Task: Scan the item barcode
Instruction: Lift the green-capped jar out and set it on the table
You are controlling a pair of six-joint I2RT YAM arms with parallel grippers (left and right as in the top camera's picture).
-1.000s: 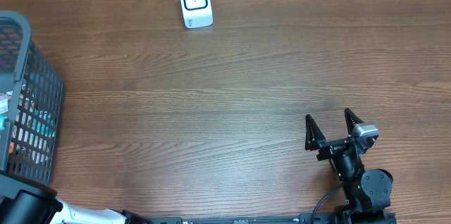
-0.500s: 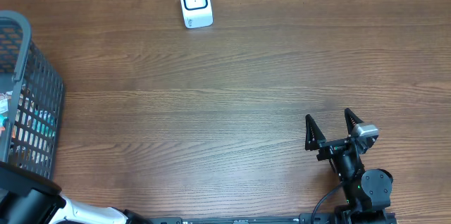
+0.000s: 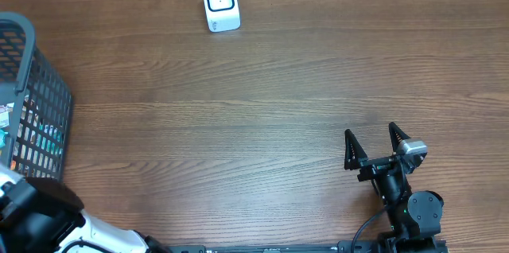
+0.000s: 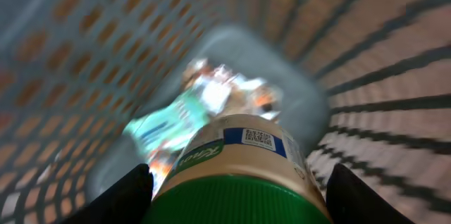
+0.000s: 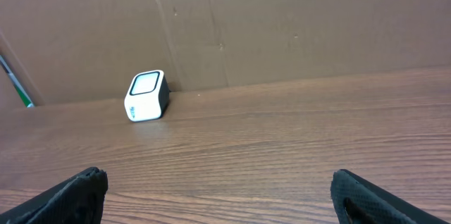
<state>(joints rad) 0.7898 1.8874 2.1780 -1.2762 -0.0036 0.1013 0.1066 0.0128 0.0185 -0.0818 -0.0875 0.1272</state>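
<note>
Jar with a green lid (image 4: 239,175) is being lifted out of the grey mesh basket (image 4: 394,76), clamped by the left gripper (image 4: 239,192). The jaws are standing part-way closed, and the black fingers (image 4: 130,196) are pressing the lid at 9 and 3 o'clock. A white coded patch on a blue band is showing on the jar's shoulder. Blurred packets (image 4: 211,97) are lying beyond it on the basket floor. Seen from overhead, the basket (image 3: 48,102) is occupying the 9 o'clock edge of the table (image 3: 278,110). The left arm (image 3: 40,221) is reaching over it from 7 o'clock, hiding the jar from that view. The white scanner (image 3: 220,3) is standing at 12 o'clock, well apart from both. The right gripper (image 3: 372,143) is resting at 5 o'clock, its jaws spread fully wide and holding nothing.
</note>
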